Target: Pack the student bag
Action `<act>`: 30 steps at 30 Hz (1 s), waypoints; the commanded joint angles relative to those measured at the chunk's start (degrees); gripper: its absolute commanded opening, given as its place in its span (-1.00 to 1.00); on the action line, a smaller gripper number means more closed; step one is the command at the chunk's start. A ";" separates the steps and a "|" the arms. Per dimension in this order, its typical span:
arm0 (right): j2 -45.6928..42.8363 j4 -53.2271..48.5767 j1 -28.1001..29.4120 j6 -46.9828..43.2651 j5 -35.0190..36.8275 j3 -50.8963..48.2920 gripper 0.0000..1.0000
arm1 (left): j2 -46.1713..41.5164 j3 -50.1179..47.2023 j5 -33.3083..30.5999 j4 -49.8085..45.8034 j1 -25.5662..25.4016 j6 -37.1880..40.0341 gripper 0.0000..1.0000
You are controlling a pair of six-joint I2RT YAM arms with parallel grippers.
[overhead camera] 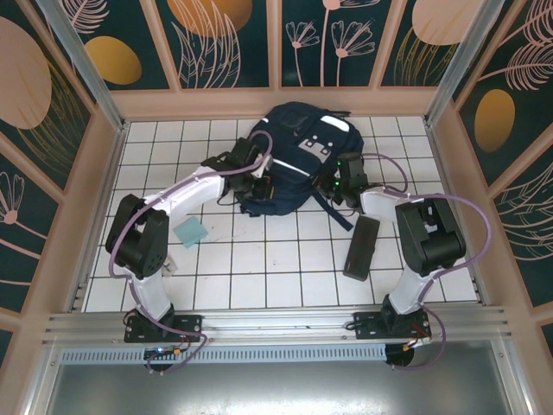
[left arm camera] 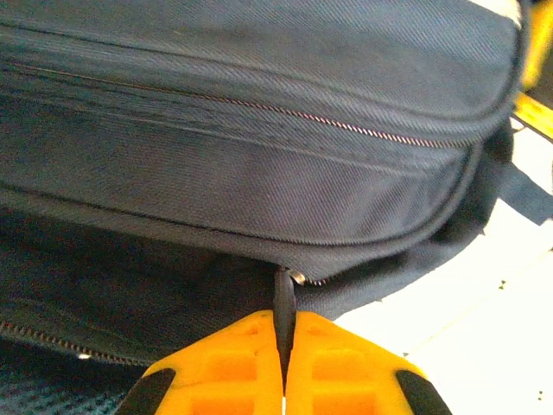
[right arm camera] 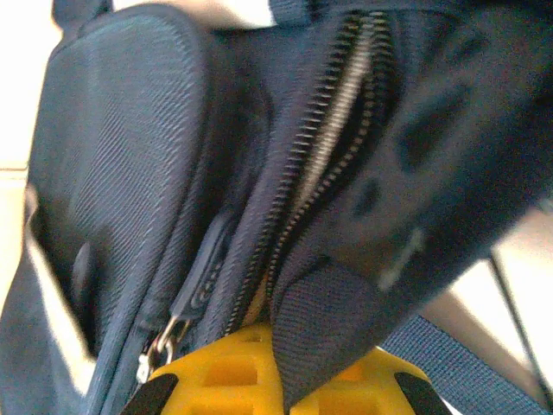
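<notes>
student bag behind, case right, card left

A robot test cell in a lab is indicated. A white gridded table is boxed in beyond and to either side of the left gripper and right gripper by printed leaf-patterned panels in a metal frame. An aluminium mounting rail is run along the near edge behind them.

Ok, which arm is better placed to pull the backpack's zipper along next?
Left, probably. The left hand is shut on the dark zipper pull of the student bag, ready to drag it. The right hand pinches a fabric flap beside the open zipper, which suits bracing.
</notes>
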 commanded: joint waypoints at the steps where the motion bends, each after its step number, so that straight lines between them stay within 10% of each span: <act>1: 2.13 0.89 -4.25 -2.55 11.88 5.61 -1.00 | 0.81 0.03 4.12 -4.49 -2.09 -4.54 -1.00; 10: -8.98 -5.69 -4.36 -1.93 9.78 -0.54 0.09 | 6.70 10.06 3.17 1.36 -2.98 -11.61 -1.00; 30: -5.81 13.17 2.07 14.40 -7.60 -8.47 0.28 | 1.39 5.13 6.54 15.04 -4.38 -20.37 -1.00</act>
